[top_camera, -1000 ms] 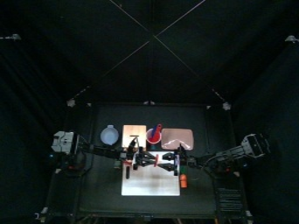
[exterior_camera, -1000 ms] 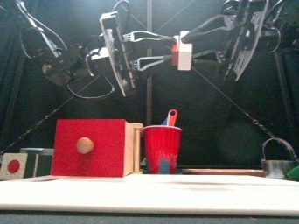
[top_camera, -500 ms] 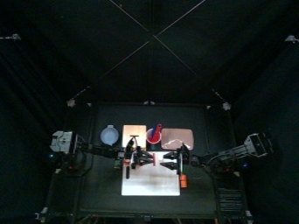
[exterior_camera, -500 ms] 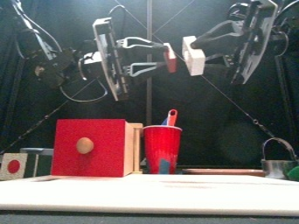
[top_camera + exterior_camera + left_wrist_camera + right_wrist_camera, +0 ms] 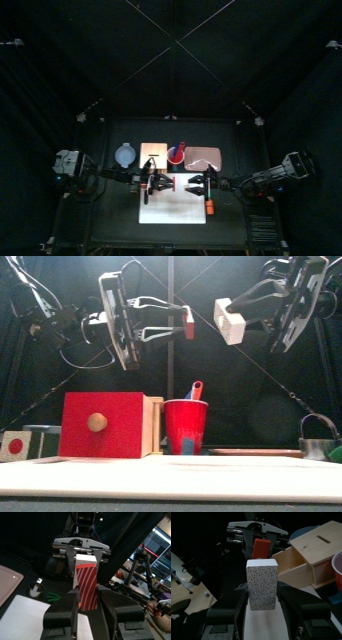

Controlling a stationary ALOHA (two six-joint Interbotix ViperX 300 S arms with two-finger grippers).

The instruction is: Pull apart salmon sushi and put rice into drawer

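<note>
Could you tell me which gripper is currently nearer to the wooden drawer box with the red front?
Left. The left gripper hangs high above the drawer, slightly toward the middle; the right gripper hangs equally high but farther across, beyond the red cup.

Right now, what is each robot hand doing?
Left gripper: closed on the salmon.
Right gripper: closed on the rice.

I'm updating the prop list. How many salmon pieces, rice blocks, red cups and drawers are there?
salmon piece: 1
rice block: 1
red cup: 1
drawer: 1
Total: 4
</note>
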